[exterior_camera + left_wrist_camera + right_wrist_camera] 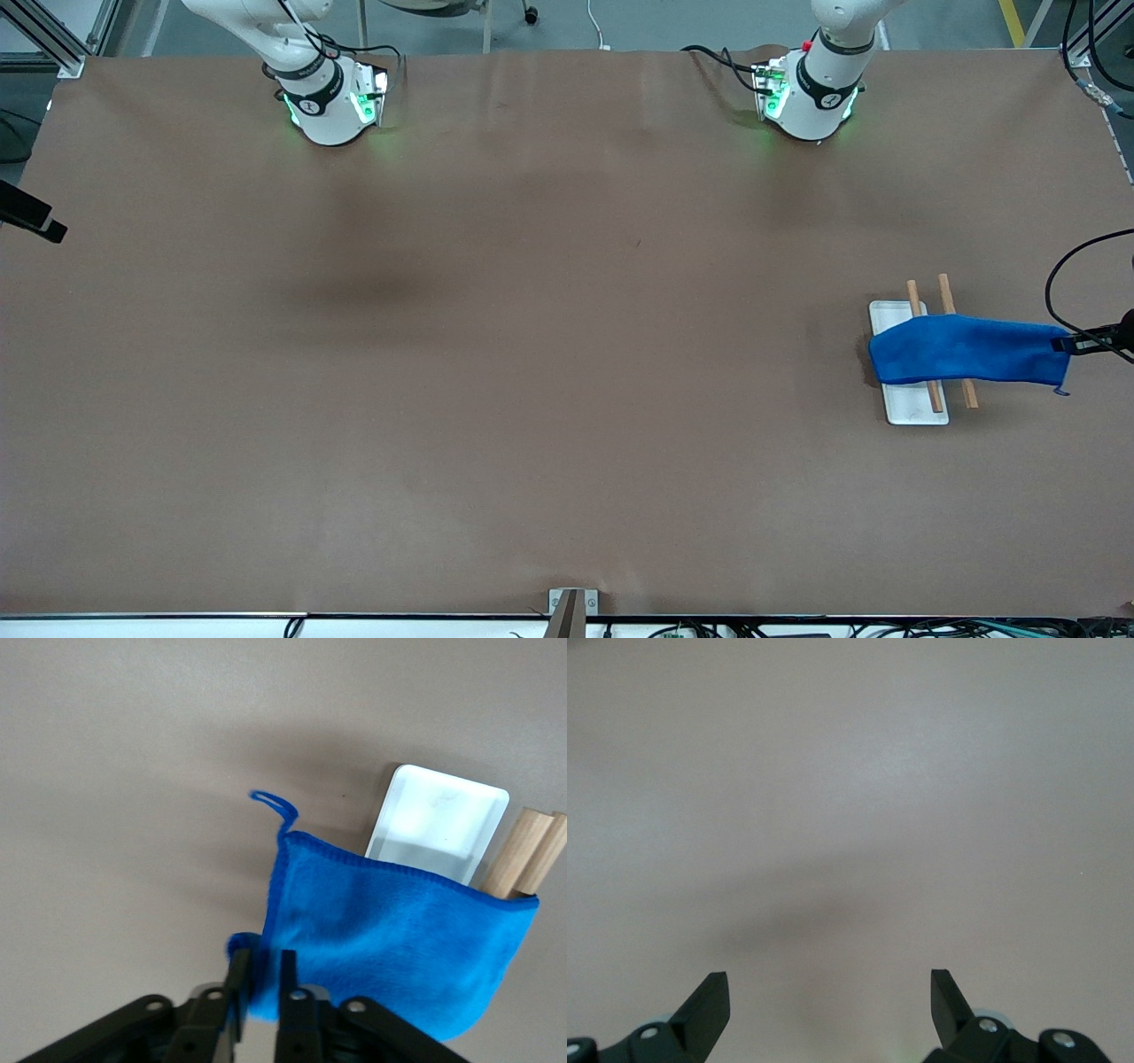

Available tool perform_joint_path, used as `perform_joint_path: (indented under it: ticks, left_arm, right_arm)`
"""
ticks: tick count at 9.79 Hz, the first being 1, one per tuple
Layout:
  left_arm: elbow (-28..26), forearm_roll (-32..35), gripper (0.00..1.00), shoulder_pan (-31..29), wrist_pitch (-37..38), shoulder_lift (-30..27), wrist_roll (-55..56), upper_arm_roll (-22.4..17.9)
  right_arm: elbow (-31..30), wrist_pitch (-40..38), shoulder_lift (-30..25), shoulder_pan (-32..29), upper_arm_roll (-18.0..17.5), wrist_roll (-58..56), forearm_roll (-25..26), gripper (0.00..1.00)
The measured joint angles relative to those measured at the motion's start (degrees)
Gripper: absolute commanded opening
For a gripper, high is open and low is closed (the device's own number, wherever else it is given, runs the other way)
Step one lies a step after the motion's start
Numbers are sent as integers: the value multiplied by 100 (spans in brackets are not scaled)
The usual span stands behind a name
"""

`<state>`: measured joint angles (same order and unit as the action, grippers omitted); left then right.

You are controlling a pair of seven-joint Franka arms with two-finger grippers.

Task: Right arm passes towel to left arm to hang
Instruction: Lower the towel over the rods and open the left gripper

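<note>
Bright blue microfibre towel [966, 351] draped over twin wooden rods [942, 339], hang nearly done; left gripper [261, 979] pinches corner, release pending. Right gripper [830, 997] spread wide, empty, waiting.

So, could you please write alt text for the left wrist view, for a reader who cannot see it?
A bright blue towel drapes over two wooden rods above a white tray on a brown table. The left pincer has its fingers around the towel's corner, a thin gap showing between them, and a hanging loop curls from another corner.
</note>
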<state>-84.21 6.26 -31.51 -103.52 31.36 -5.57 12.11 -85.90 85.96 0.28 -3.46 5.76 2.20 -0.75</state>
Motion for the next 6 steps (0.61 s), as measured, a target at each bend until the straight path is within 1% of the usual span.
perform_joint_path:
  ticks: [2, 3, 4, 6]
  left_arm:
    - [60, 0, 100, -10, -24, 5, -11, 25]
    - [186, 0, 100, -11, -26, -3, -29, 96]
    - [334, -4, 100, -13, 40, -40, -29, 247]
    - [481, -11, 100, -4, 276, -331, 550, 718]
  right_arm:
    - [18, 0, -5, 0, -5, -35, 55, 100]
    - [24, 0, -10, 1, -8, -43, 93, 100]
    - [27, 0, -11, 1, -11, -46, 101, 100]
    - [29, 0, -11, 4, -15, -47, 104, 100]
